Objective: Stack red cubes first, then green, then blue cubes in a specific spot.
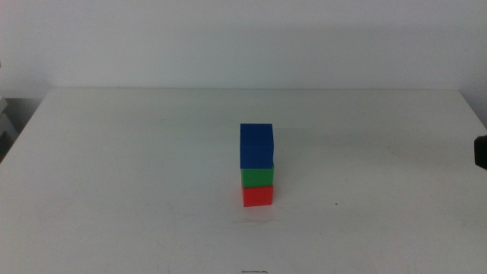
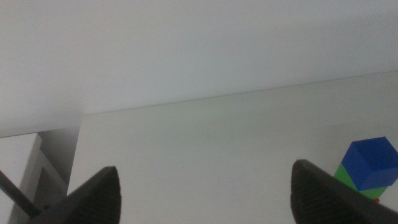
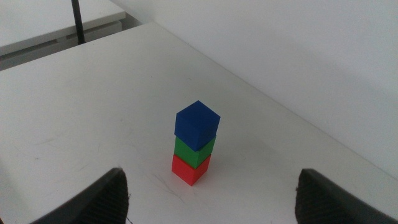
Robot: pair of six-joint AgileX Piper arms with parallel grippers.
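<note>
The red cube [image 1: 258, 196] anchors the tower on the white counter [image 1: 114, 175], green cube [image 1: 257, 177] then blue cube [image 1: 256, 146] above it, as the left gripper [image 2: 205, 199] and right gripper [image 3: 211, 199] hang well apart from the red cube, fingers released and grasping nothing.

Left wrist view: the red cube [image 2: 377, 200] shows only as a sliver under the green cube [image 2: 356, 182], which the right-hand jaw partly covers; the blue cube [image 2: 372, 163] above it is cut by the frame edge. Both grippers [image 2: 208, 193] [image 3: 211, 198] show jaw tips only — bases out of frame. Middle view: a dark object [image 1: 481, 151], well right of the stack, is cropped — unidentifiable.
</note>
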